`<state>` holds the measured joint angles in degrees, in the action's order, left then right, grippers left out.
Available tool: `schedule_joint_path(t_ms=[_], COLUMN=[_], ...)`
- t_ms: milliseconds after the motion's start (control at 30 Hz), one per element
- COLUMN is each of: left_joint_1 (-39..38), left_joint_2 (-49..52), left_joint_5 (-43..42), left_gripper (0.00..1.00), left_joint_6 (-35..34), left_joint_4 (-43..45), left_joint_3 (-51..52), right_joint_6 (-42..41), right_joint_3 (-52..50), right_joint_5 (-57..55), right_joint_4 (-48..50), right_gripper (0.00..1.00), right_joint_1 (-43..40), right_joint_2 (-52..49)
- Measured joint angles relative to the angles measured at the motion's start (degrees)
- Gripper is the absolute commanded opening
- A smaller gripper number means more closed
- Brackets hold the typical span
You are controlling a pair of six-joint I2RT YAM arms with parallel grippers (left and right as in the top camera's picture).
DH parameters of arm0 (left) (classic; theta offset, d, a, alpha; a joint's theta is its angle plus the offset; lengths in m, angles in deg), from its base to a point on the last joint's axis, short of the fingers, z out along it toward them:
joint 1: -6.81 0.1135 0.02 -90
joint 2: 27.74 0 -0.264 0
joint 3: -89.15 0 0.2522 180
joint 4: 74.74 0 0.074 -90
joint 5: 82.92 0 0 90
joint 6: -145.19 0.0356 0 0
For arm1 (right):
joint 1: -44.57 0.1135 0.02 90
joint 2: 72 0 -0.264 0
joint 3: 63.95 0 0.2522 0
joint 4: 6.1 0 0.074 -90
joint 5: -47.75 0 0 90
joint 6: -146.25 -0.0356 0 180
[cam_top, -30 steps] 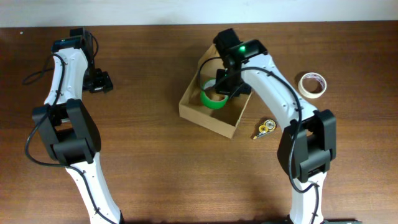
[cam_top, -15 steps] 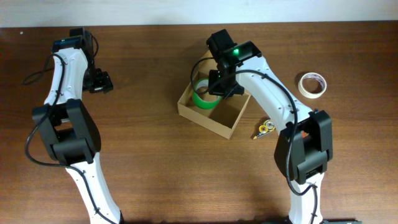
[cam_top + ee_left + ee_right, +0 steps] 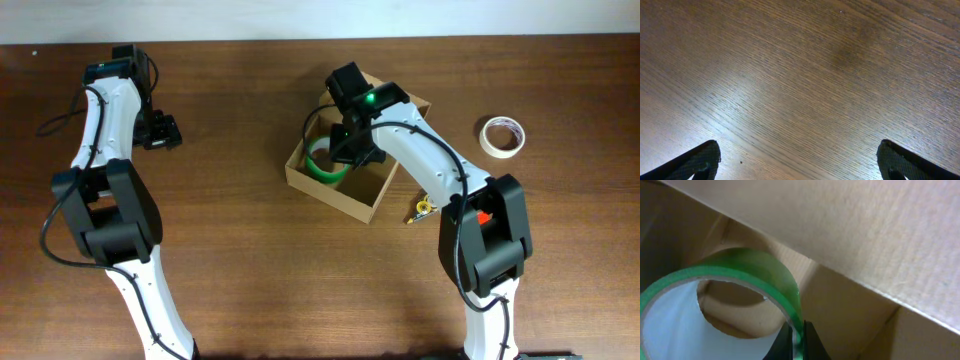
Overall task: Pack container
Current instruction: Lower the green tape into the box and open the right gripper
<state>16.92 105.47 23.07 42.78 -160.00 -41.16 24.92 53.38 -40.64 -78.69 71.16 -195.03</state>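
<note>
The left gripper (image 3: 800,161) hung wide open over the table (image 3: 250,250). In the middle, the right gripper (image 3: 798,341) pinched the green tape roll (image 3: 755,265) inside the container (image 3: 330,195). It should go low before letting go, so the roll lies flat.

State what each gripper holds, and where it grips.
Right gripper pinches the green tape roll by its wall; left gripper is open, holding nothing.

Both arms: white rounded link shells w/ chunky black joint blocks. On the left arm (image 3: 100,120) a thin black cable (image 3: 60,118) loops off the upper link. On the right arm (image 3: 430,150), green LED (image 3: 373,97) lit on black wrist housing, small red-orange object on the table showing through the arm's gap. The left gripper (image 3: 799,162) has matte black fingertips (image 3: 700,161).
</note>
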Motion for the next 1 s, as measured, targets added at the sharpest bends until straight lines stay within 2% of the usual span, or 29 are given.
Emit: schedule_joint_path(t_ms=[467,600,1000], left_joint_1=[0.0,0.0,0.0], left_joint_2=[0.0,0.0,0.0], left_joint_5=[0.0,0.0,0.0], left_gripper=[1.0,1.0,1.0], left_joint_6=[0.0,0.0,0.02], left_joint_4=[0.0,0.0,0.0], left_joint_3=[0.0,0.0,0.0], right_joint_6=[-0.17,-0.59,3.28], right_joint_3=[-4.44,-4.44,-4.44], right_joint_5=[0.0,-0.15,-0.35], right_joint_4=[6.73,6.93,7.06], right_gripper=[0.04,0.29,0.31], right_joint_1=[0.04,0.04,0.04], right_joint_2=[-0.04,-0.02,-0.02])
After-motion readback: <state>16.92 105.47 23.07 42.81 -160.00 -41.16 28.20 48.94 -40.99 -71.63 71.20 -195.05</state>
